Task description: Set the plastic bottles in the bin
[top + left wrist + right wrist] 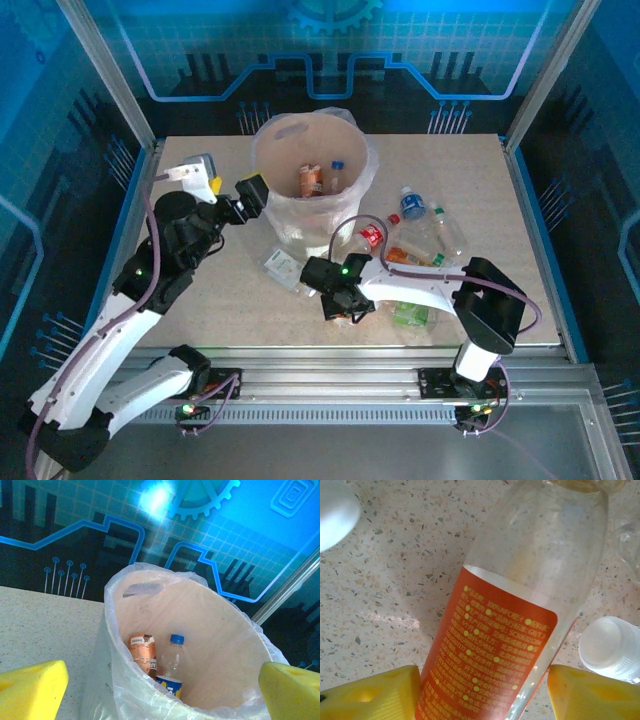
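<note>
Bottle w/ orange label point(495, 645) on worktop point(380, 580) between R fingers point(370, 695) — apart; L fingers point(30, 690) apart, by bin point(215, 625).

Robotics lab cell or demo booth, not home or shop.
- aluminium extrusion frame point(105, 70) boxes in workspace
- blue wall panels point(450, 40) printed with circuit traces, gear graphic point(200, 500)
- speckled stone-look tabletop point(500, 220)
- slotted metal rail point(330, 385) at near edge
- two white robot arms bolted there: left arm point(100, 350), right arm point(420, 290)
- purple cable point(150, 215) running along left arm
</note>
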